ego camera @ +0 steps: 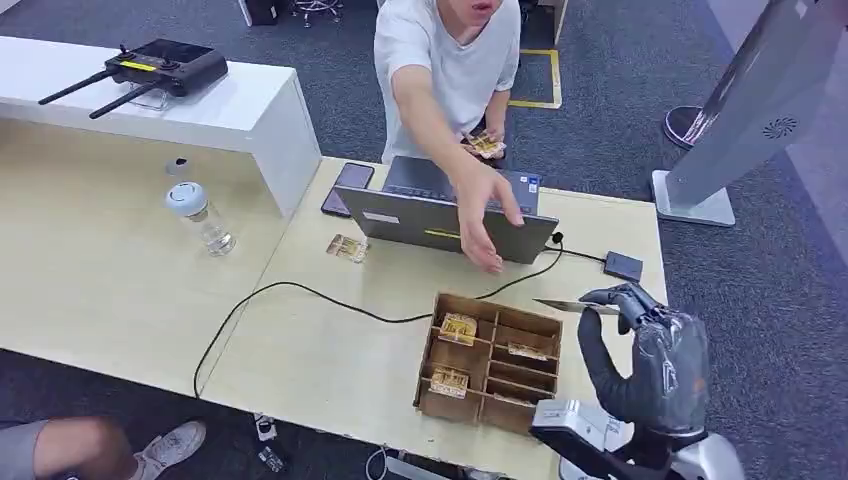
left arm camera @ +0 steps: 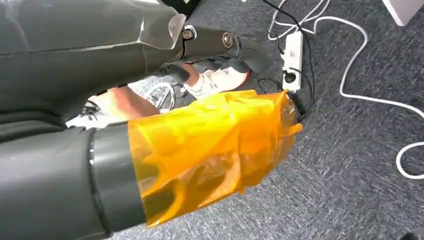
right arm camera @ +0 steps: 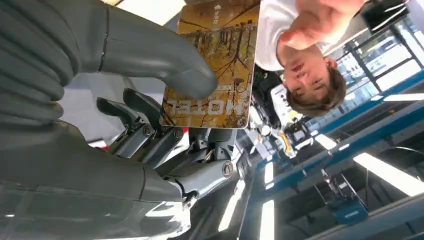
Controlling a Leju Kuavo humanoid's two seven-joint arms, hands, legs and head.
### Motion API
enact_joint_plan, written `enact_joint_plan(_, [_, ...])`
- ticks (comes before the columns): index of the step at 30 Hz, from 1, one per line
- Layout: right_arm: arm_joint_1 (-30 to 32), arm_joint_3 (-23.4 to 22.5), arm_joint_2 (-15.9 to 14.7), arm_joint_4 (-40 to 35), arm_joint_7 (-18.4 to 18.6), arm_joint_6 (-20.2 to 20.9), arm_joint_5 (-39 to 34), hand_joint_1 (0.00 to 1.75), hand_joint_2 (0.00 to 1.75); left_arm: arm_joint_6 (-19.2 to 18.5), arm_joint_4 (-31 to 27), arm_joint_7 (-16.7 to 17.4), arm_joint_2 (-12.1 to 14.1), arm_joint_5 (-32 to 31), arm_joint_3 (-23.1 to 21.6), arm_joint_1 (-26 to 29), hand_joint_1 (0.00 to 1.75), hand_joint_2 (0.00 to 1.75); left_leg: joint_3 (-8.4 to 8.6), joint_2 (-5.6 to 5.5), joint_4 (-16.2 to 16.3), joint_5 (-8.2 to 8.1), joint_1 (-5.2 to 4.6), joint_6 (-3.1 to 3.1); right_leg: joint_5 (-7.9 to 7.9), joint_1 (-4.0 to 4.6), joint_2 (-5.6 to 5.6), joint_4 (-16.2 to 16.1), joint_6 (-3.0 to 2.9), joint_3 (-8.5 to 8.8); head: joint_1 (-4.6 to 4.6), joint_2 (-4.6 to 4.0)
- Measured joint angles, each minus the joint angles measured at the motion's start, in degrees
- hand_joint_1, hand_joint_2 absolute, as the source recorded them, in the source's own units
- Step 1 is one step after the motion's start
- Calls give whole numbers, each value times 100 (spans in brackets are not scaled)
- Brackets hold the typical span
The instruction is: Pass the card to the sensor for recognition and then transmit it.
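Observation:
My right hand (ego camera: 648, 358) is raised at the table's right end, pinching a card (ego camera: 568, 306) that shows edge-on and points left above the wooden box. In the right wrist view the card (right arm camera: 214, 65) is yellow-brown with the word HOTEL on it, and the grey thumb (right arm camera: 165, 62) presses on its face. The sensor (ego camera: 622, 266), a small black box on a cable, lies on the table just beyond that hand. A person's open hand (ego camera: 483, 222) reaches over the laptop toward the card. My left hand (left arm camera: 210, 140), its thumb wrapped in orange film, hangs over the floor and holds nothing.
A wooden compartment box (ego camera: 488, 362) with several cards stands left of my right hand. The grey laptop (ego camera: 440, 212), a phone (ego camera: 347, 187), a loose card (ego camera: 347, 248) and a black cable (ego camera: 300, 290) lie on the table. A water bottle (ego camera: 201, 216) stands at the left.

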Motion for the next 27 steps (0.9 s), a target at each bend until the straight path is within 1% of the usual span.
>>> enact_joint_plan(4, [-75,90,17,68,57,-55,197,175,175,-26,0,4,-4,-17,-9,-6,0,0,0,0,0,0,0,0,0,0,-1,0,0,0,0,0])
enact_joint_plan(8, [-192,219,24,151,227,-129,601,175,175,-70,0,42,-7,-63,-22,-21,0,0,0,0,0,0,0,0,0,0,0,0,0,0,0,0])
enact_joint_plan(14, [-429,411,74,347,465,-107,1093,175,175,-151,0,48,-7,-120,-63,-58,0,0,0,0,0,2,1,-3,0,1,0,1,-1,0,0,0])
enact_joint_plan(19, [-541,514,90,472,527,-81,1194,175,175,-173,0,55,-7,-140,-111,-83,0,0,0,0,0,2,0,-3,1,0,0,1,-1,0,0,0])
enact_joint_plan(26, [-799,667,244,813,608,39,1181,175,175,-295,0,61,-9,-201,-157,-122,0,0,0,0,0,2,1,-3,0,1,0,1,-1,0,0,0])
enact_joint_plan(27, [-840,698,271,879,616,57,1172,141,175,-306,0,61,-9,-203,-160,-124,0,0,0,0,0,3,1,-3,0,1,0,1,-1,0,0,0])
